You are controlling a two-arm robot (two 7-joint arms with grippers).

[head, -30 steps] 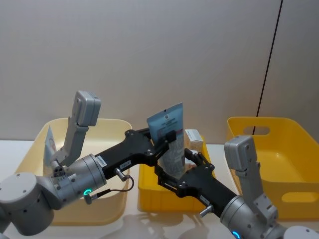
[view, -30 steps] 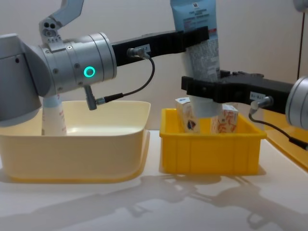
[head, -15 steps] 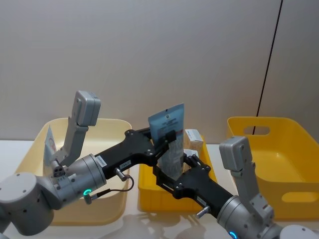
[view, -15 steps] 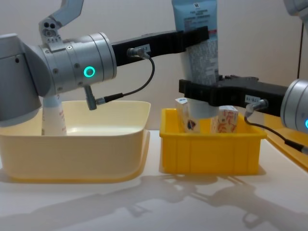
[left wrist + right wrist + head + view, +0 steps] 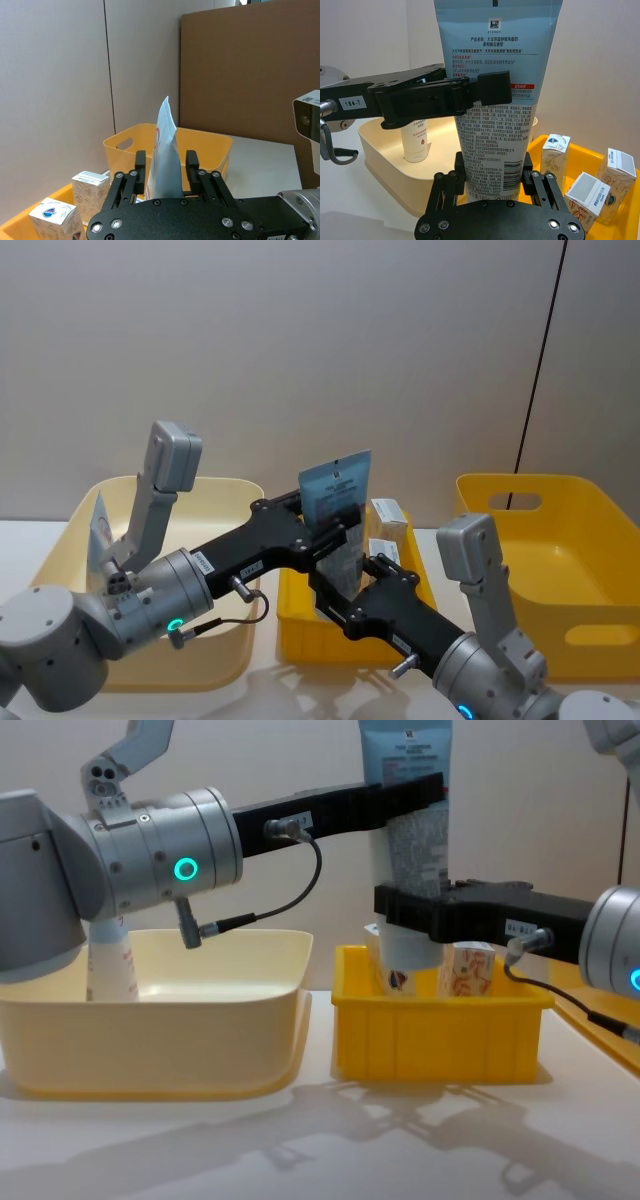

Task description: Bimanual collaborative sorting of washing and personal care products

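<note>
The table (image 5: 300,1150) is white, the wall (image 5: 300,340) grey. The left gripper (image 5: 415,795) is open around the tube (image 5: 492,125) high up; the right gripper (image 5: 412,918) pinches it low.

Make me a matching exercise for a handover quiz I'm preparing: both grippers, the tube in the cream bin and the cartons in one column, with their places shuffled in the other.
Things
1. left gripper
2. right gripper
3. second tube
4. cartons

Places
a. inside the small yellow bin
b. closed on the blue tube at its lower end
c. standing in the cream bin
d. open around the blue tube higher up

Pairs: 1-d, 2-b, 3-c, 4-a
</note>
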